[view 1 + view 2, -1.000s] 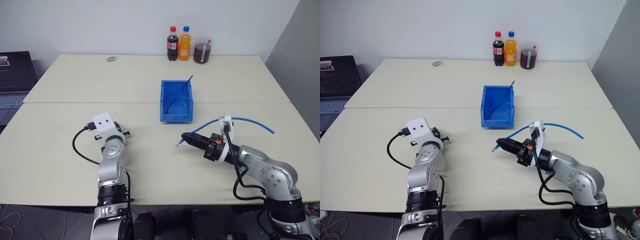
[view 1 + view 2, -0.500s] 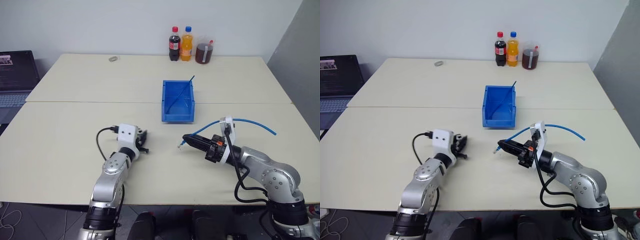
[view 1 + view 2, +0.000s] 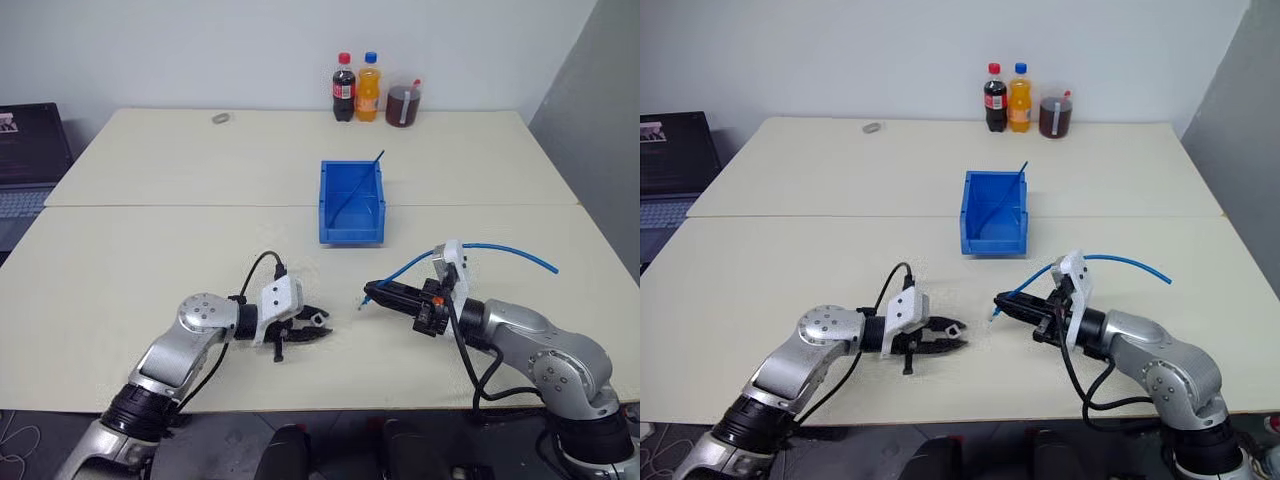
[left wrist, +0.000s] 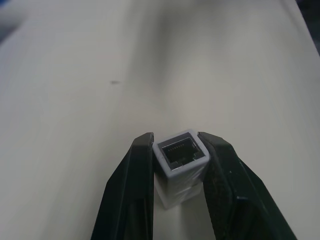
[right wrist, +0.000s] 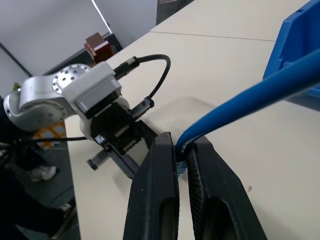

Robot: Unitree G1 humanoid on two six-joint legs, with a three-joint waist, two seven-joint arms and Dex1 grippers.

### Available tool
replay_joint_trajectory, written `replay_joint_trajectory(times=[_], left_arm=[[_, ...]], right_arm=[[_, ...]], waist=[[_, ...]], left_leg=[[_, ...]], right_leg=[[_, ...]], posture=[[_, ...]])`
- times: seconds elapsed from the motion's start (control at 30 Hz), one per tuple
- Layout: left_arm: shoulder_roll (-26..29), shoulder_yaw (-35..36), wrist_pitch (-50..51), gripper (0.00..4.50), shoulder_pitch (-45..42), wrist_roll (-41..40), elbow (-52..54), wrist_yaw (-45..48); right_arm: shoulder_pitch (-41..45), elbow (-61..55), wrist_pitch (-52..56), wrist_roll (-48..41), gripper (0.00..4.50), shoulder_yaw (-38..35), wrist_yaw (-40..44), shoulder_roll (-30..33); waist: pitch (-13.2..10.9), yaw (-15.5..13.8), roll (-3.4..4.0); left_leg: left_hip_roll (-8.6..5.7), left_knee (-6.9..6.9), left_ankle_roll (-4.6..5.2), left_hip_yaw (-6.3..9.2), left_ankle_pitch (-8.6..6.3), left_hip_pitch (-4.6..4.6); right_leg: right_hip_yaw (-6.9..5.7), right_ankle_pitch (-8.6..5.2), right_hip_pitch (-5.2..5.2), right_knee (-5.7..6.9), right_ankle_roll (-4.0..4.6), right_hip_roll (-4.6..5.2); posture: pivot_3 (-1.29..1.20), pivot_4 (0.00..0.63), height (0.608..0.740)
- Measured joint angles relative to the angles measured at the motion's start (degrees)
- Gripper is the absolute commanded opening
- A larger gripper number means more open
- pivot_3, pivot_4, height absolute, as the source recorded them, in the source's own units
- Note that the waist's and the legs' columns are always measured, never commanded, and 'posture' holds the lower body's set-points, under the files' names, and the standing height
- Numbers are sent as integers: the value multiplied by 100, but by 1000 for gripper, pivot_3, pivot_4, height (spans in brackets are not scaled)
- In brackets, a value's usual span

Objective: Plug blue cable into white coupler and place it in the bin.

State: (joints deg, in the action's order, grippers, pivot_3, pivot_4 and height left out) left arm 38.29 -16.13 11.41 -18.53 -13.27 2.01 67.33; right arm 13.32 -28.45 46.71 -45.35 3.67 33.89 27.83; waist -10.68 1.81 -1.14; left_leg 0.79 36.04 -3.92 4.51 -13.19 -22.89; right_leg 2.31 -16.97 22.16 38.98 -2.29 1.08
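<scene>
My left gripper [image 3: 322, 328] hangs low over the near table, pointing right, and is shut on the white coupler [image 4: 182, 160]. The coupler's dark socket faces outward between the fingers. A short gap to its right, my right gripper [image 3: 373, 289] points left toward it, shut on the blue cable [image 3: 500, 246] just behind its clear plug [image 3: 363, 301]. The cable arcs back over the right wrist and its far end hangs free. In the right wrist view the blue cable [image 5: 250, 95] runs out from the pinched fingers. The blue bin [image 3: 350, 236] stands beyond both grippers at mid table.
A thin dark-blue strand [image 3: 360, 185] leans inside the bin. Two bottles [image 3: 343, 88] [image 3: 370, 87] and a jar of dark liquid [image 3: 404, 104] stand at the far edge. A small grey ring [image 3: 222, 118] lies far left, with a laptop [image 3: 25, 150] off to the left.
My left arm has swung right and toward me, and its wrist has turned so the gripper now points right at the right gripper. The right gripper has stayed put with the cable.
</scene>
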Motion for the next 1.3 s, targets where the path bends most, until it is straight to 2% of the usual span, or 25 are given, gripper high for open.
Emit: replay_joint_trajectory(times=[0.2,0.6,0.9,1.3], left_arm=[[-76,-154,-549,996,-265,252,-390,333],[-155,-173,-611,996,-329,258,-496,679],[-184,-275,-915,996,-689,257,-1028,1190],[-205,-259,-1067,996,-699,251,-1154,1225]], right_arm=[[342,74,-458,689,0,561,309,32],[667,704,-1490,1951,0,1640,909,-220],[881,910,-1738,2163,0,1733,1244,-334],[880,905,-1723,2152,0,1548,1350,-341]], waist=[[0,0,0],[1,-1,0],[1,2,0],[1,4,1]], left_leg=[[0,1,0,0,0,3],[-1,2,0,3,0,4],[0,3,0,3,0,6],[1,4,1,3,1,8]], right_leg=[[1,0,-2,2,-1,0],[-2,0,-3,3,0,2],[-2,1,-3,7,0,0],[-1,1,-3,10,1,0]], posture=[[0,150,740],[0,150,740],[0,150,740],[0,150,740]])
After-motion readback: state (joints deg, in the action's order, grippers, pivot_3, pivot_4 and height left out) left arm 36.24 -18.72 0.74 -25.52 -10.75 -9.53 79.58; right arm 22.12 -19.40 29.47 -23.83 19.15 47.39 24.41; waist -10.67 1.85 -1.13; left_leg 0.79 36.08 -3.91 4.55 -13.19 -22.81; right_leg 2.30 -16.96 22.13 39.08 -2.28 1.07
